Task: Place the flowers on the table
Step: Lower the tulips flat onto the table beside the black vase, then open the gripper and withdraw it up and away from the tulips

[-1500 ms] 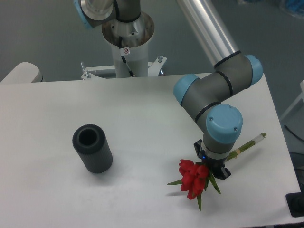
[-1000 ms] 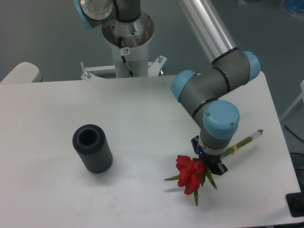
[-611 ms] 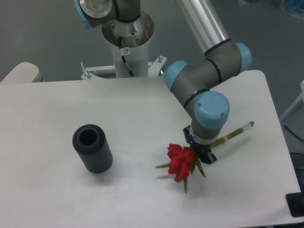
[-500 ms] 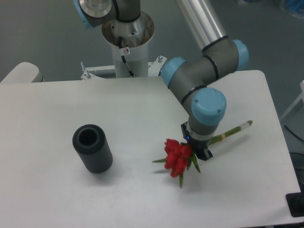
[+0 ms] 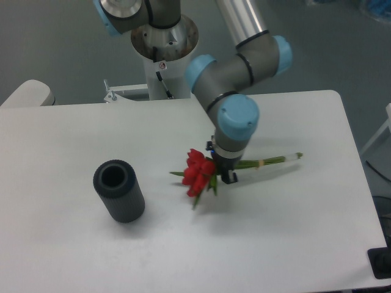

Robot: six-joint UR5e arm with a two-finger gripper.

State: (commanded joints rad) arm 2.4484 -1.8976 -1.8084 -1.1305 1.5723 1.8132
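The flowers (image 5: 197, 173) hang clenched in the jaws (image 5: 221, 173), red heads out to one side, stems trailing to the other, just above the white surface (image 5: 73, 256). To do this well, lower until stems and heads both rest flat, then release gently, well apart from the dark cylinder (image 5: 118, 190). The wrist points straight down, the elbow folded behind it.

The arm (image 5: 244, 58) bends downward, its gripper (image 5: 223, 173) clamped closed.
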